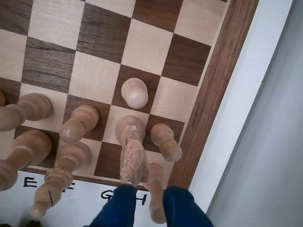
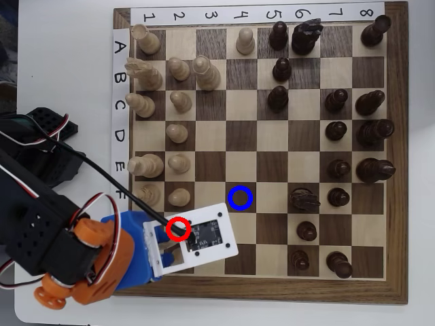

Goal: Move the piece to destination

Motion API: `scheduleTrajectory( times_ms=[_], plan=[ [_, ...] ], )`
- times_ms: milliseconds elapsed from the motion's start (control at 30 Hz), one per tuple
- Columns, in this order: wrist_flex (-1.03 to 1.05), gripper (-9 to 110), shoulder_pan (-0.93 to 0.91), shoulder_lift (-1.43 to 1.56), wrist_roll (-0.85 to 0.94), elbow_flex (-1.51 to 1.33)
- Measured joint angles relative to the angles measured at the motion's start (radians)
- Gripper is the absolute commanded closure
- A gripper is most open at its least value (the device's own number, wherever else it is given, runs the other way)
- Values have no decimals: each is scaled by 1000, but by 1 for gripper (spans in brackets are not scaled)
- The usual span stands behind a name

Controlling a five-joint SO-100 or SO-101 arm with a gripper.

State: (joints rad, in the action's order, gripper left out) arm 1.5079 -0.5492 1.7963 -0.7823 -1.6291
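The blue pincer stands spread in the wrist view, pinching nothing, its two fingers low over the board's lettered edge. A pale rook shows between them. Just beyond the fingertips stands the piece, a light knight, its base on a light square in the G file. A light pawn sits one square further on. In the overhead view the arm hides the knight. The blue-ringed dark destination square lies near the arm's white plate.
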Motion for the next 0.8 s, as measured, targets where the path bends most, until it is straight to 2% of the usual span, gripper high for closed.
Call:
scheduleTrajectory(
  times_ms=[333,800],
  plan=[
    [15,81,-6,-26,15,0],
    [34,80,64,-44,-186,0]
  ],
)
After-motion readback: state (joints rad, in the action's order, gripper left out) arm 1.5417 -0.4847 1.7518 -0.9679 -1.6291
